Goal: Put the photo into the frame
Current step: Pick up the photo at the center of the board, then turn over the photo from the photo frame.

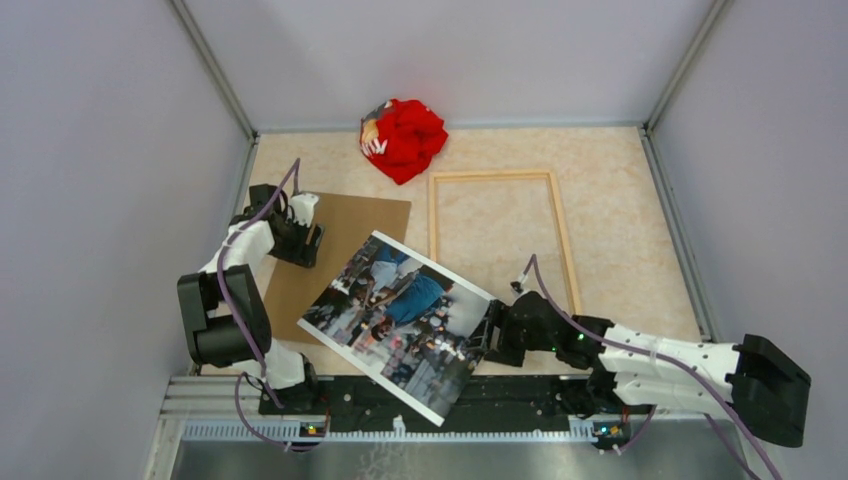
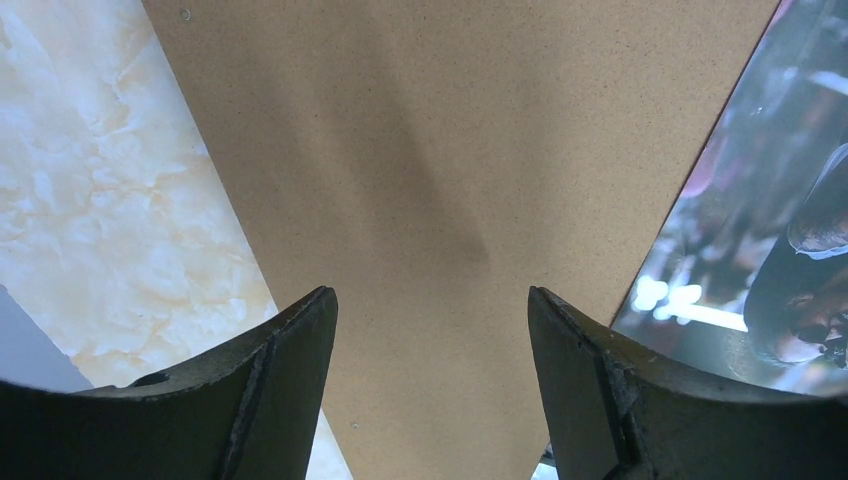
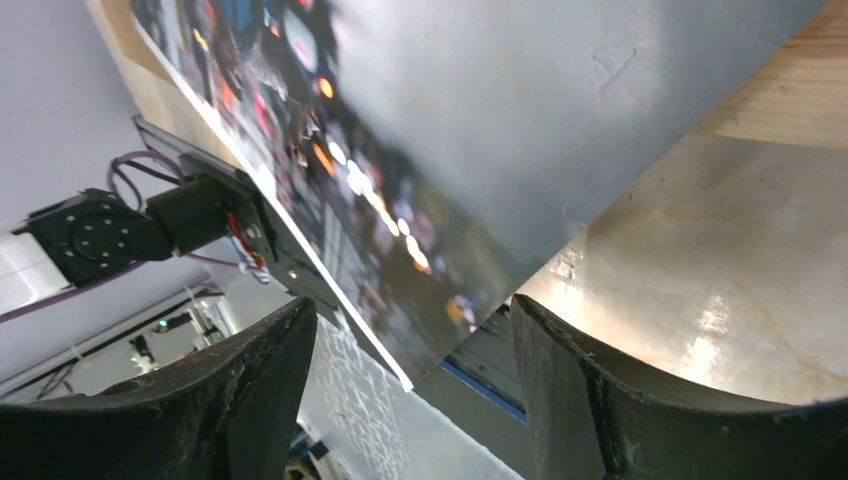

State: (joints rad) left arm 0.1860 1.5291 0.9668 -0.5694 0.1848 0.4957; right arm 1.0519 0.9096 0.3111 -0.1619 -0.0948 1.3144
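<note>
The photo (image 1: 400,320), a glossy crowd scene with a white edge, lies tilted at the table's front. Its far left part overlaps the brown backing board (image 1: 345,225) and its near corner hangs over the front edge. The light-wood frame (image 1: 490,176) lies flat to the far right, empty. My right gripper (image 1: 492,335) is open at the photo's right edge. In the right wrist view the photo (image 3: 450,150) reaches down between the spread fingers of the gripper (image 3: 413,305). My left gripper (image 1: 300,235) is open above the board (image 2: 450,150), with the photo (image 2: 780,200) to its right.
A crumpled red cloth (image 1: 405,138) lies at the back, just left of the frame's far corner. Grey walls close the left, right and back sides. A strip of the frame's wood (image 3: 790,100) shows past the photo in the right wrist view.
</note>
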